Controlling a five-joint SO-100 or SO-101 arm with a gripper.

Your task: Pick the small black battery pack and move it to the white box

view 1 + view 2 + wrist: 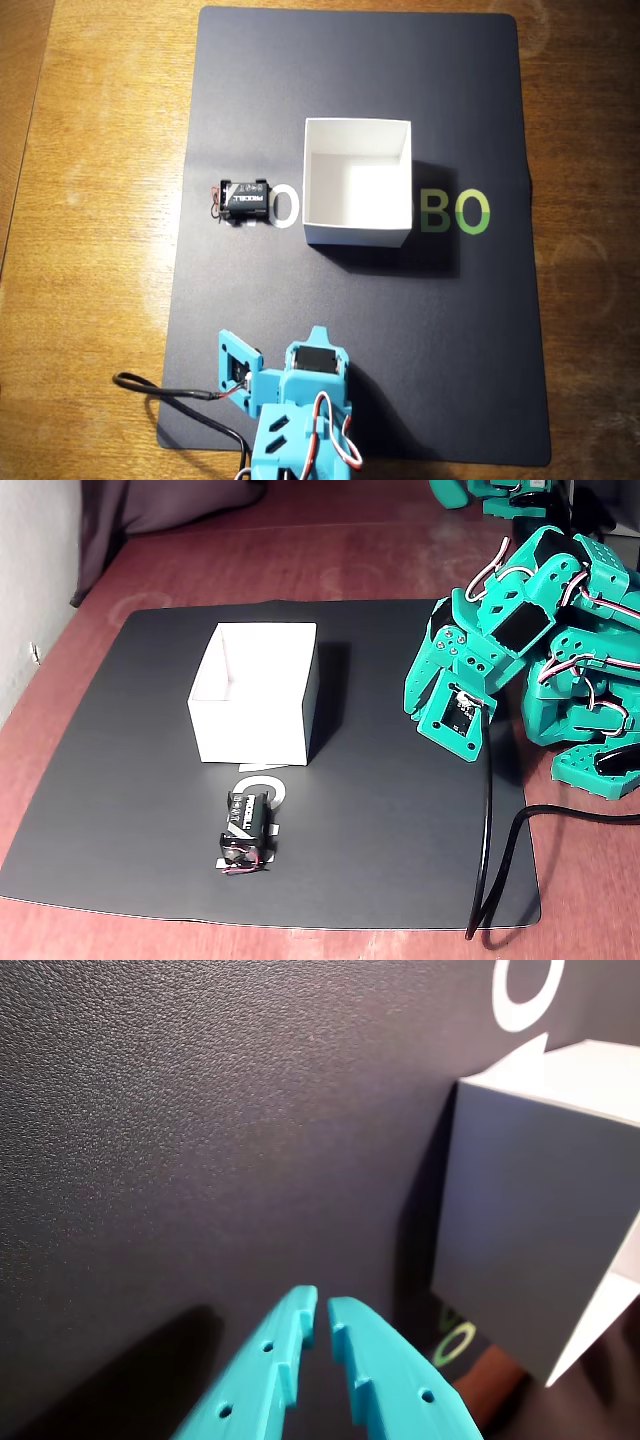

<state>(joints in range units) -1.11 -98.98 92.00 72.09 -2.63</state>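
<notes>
a: wooden counter (90,200), one; on it one black mat (360,330), one white box (358,238) with nothing in it, one small black battery pack (246,200).

b: where's the pack?

a: flat on the mat, just beside the box in the overhead view, reddish wires at its far end, by a white printed letter (285,205).

b: and the claw (322,1305)?

a: one, teal, tips nearly pressed together, holding nothing, well apart from the pack.

b: risks?

a: likely it must spread first or it shoves the pack. wires could snag. a low carry might clip the box's thin wall and slide it.
</notes>
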